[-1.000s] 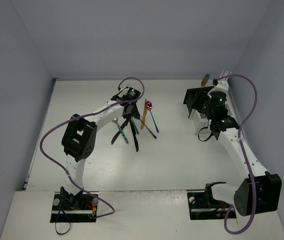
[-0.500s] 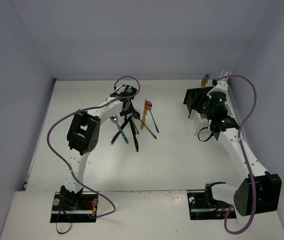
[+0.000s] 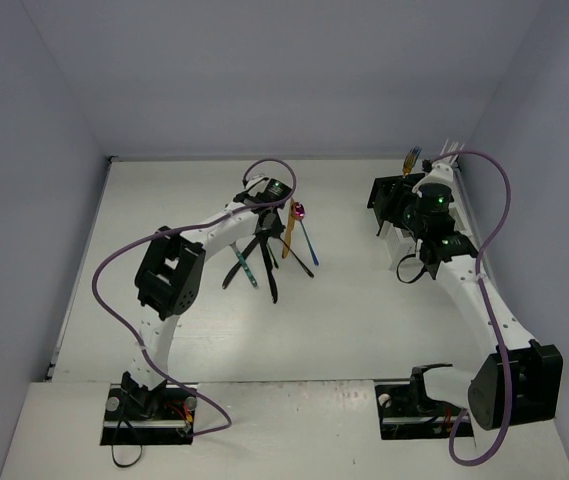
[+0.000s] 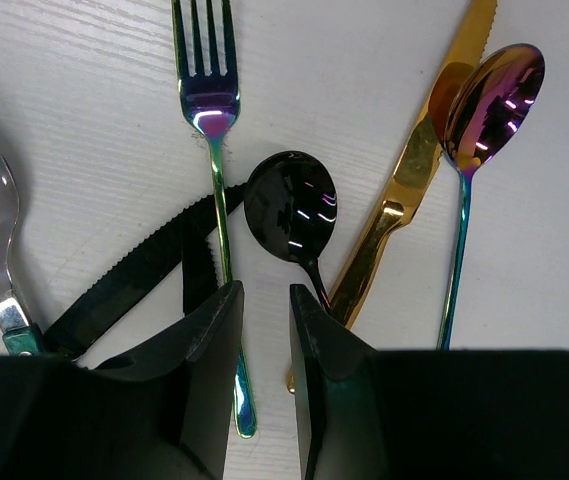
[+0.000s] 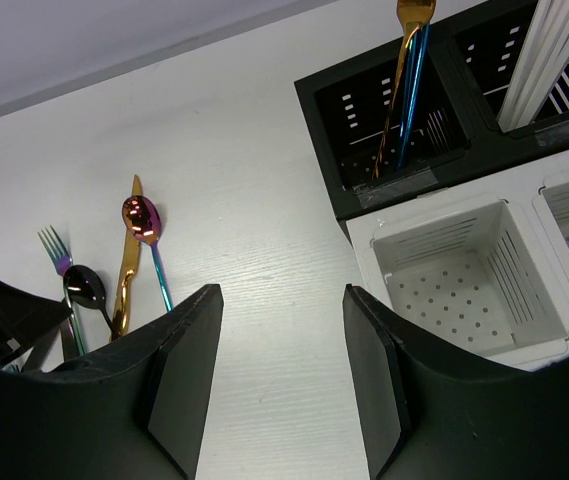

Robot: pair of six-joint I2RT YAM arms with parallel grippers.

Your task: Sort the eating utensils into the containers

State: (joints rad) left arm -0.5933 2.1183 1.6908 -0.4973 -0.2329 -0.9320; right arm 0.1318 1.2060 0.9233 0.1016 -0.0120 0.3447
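Fingers [image 4: 209, 340] of the left gripper [image 4: 264, 325] stand narrowly apart, pinching nothing visible, low in the wrist view just by the black spoon [image 4: 291, 205] handle. The iridescent fork [image 4: 209, 100] lies close alongside, so closing may catch both or nudge the spoon away. Overhead, the left arm [image 3: 214, 225] reaches to upper centre, wrist down. The right gripper [image 5: 276, 380], partly open and empty, hovers near the black caddy [image 5: 384, 190] and white caddy [image 5: 362, 250] at upper right.

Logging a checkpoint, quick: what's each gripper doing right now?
Left gripper: jaws narrowly apart at the black spoon handle, gripping nothing.
Right gripper: open, empty.
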